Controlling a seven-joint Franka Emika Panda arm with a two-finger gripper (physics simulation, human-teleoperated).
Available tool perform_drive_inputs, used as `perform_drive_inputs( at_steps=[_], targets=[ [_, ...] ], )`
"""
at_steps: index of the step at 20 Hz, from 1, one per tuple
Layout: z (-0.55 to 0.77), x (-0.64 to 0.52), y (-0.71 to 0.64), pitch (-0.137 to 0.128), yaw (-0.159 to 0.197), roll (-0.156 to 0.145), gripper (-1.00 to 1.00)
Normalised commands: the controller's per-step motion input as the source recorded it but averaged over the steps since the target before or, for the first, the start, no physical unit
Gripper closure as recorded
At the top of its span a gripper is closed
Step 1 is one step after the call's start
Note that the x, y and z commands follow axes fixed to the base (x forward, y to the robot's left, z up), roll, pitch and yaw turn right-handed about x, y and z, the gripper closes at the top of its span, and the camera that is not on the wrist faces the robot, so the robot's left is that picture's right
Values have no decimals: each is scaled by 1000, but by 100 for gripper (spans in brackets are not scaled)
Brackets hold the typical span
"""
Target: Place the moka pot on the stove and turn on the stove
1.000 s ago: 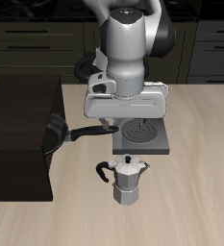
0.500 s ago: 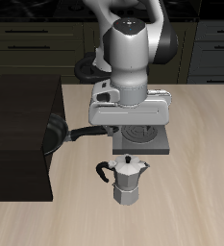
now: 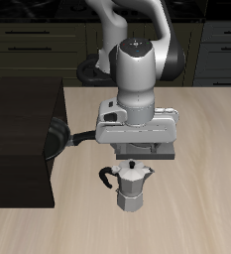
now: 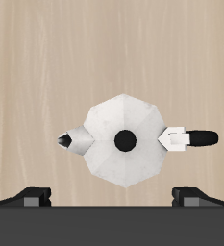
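Moka pot stands upright on the wooden table, near the front edge, with its black handle sticking out sideways and a black knob on its lid. From the exterior view I see the gripper hanging behind the pot, not touching it; both fingers show below the hand, set apart. Farther back, the stove lies flat on the table, mostly covered by the arm's hand. Beside it a black frying pan sits partly inside a large black cabinet, its handle pointing toward the stove.

From the wrist view I look straight down on the pot: a pale faceted octagonal lid, the round black knob at its middle, the spout to one side and the black handle to the other. Both fingertips show at the frame's edge, set wide apart, wider than the pot's body, holding nothing.
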Motion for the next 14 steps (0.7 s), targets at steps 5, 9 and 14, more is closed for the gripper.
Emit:
perform_drive_inputs(
  at_steps=[5, 9, 14],
  targets=[
    [-221, 37, -33, 29, -5, -2, -100],
    [-198, 43, -89, 30, -19, -16, -100],
    [-101, 11, -106, 12, 2, -12, -100]
  ],
)
